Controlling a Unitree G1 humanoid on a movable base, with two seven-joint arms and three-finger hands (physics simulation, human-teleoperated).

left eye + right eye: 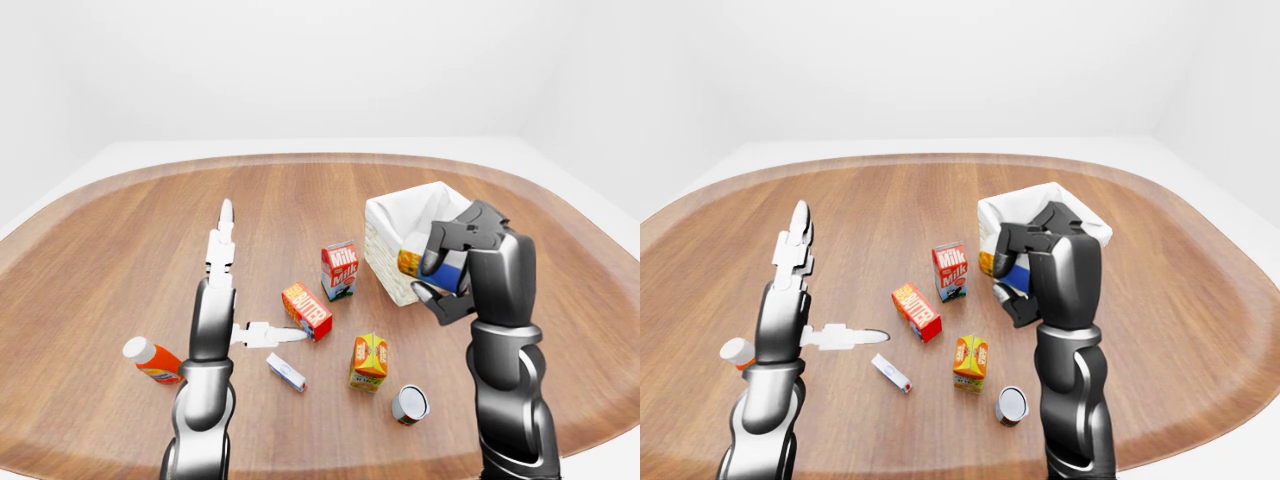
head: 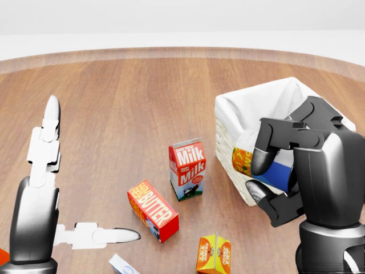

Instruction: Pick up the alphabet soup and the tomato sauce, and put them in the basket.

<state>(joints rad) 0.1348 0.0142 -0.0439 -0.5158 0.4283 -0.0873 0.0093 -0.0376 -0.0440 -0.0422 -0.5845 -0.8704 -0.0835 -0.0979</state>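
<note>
Right robot hand (image 2: 274, 177) is closed round a can with an orange, white and blue label (image 2: 268, 165), probably the alphabet soup, held tilted up against the near wall of the basket (image 2: 239, 114), at about rim height in the head view. Can not yet over the opening. White cloth liner in the basket, nothing visible inside it.

Left robot hand (image 2: 63, 211) is empty, fingers spread wide, hovering over the worktop (image 2: 125, 91) between the orange bottle and the butter box.

A second can (image 1: 409, 403) stands upright low in the left-eye view, near the orange juice carton (image 1: 369, 360); likely the tomato sauce, label too small to read.

Also on the worktop: milk carton (image 2: 187, 168) upright, butter box (image 2: 152, 210) beside it, a small white box (image 1: 285, 371), and an orange bottle with a white cap (image 1: 152, 360) at left.

Step in hand: carrying the first can to the basket. Next move, as I judge it: lift a bit and push further over the rim so the can clears the wicker wall, then release. Risk: can clips the rim or tips the basket. Second can not yet picked up.
</note>
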